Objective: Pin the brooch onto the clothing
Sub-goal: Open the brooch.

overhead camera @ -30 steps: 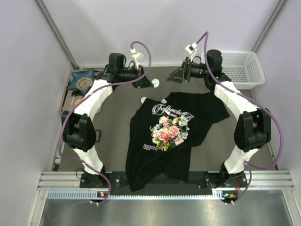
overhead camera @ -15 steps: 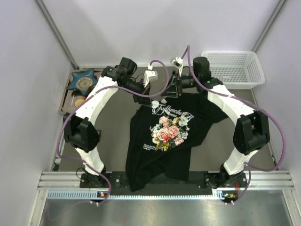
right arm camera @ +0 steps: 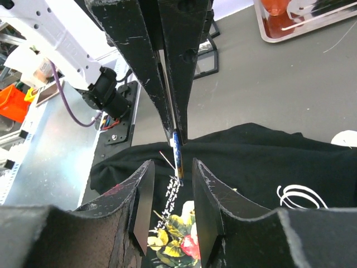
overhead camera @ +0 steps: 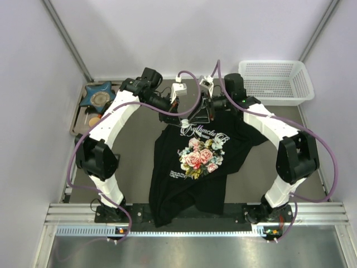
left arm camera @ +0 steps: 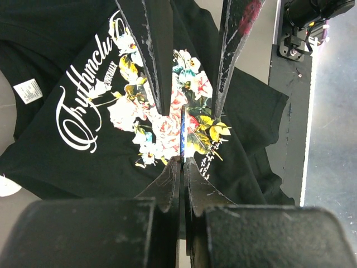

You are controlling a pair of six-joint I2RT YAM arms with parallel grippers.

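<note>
Above the twelve o'clock collar edge of the T-shirt (overhead camera: 192, 167), the arms are now brought together. The brooch (left arm camera: 182, 131) is pinched edge-on by the left gripper (left arm camera: 182, 163). The right gripper (right arm camera: 172, 164), narrowed yet spread, is set around it, so a handover is judged close.

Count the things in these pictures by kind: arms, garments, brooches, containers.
Robot arms: 2 (left arm, right arm)
Garments: 1 (black T-shirt)
Brooches: 1 (brooch, in left end effector)
Containers: 3 (white basket, blue star dish, metal tray)
Total: 7
</note>
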